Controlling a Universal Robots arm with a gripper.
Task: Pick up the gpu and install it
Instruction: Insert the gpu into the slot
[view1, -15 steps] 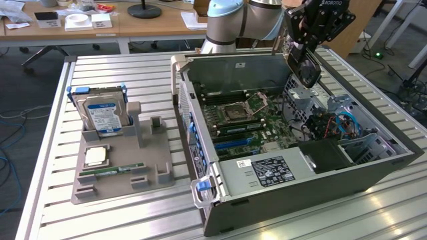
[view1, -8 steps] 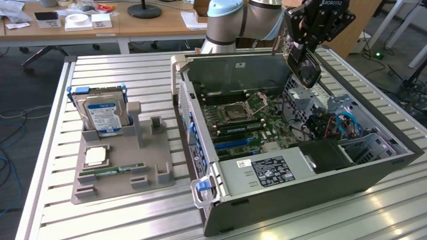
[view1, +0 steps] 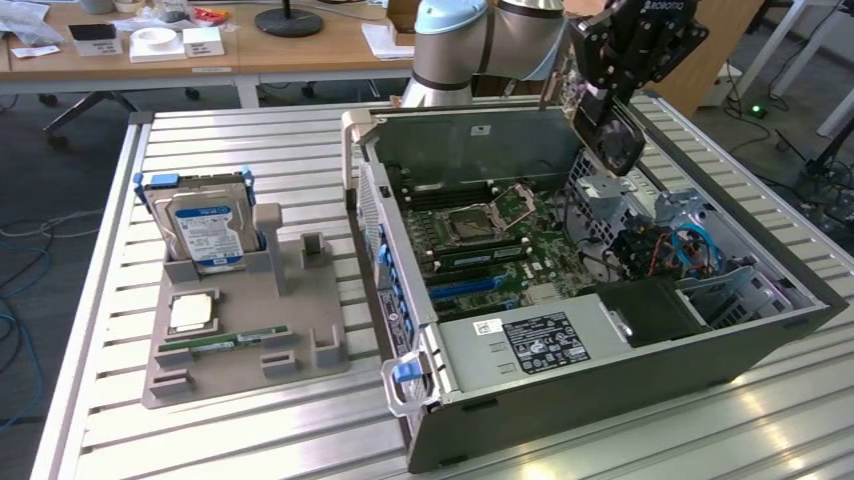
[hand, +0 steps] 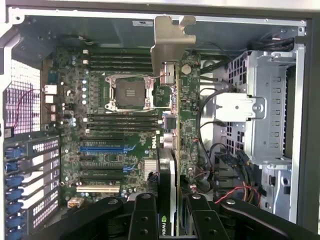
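While clamped, gpu (hand: 176, 125): probably light, stiff, fragile.
Gripper (hand: 169, 212): squeezing its flat faces, 1 o'clock above case (view1: 627, 385).
Hold: end opposite bracket (hand: 172, 40).

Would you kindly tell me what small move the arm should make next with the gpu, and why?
Probably turn the wrist before lowering. The gripper holds the gpu above the open case, clear of the motherboard, and in the wrist view the card's edge runs crosswise to the blue slot, so it seems not yet lined up.
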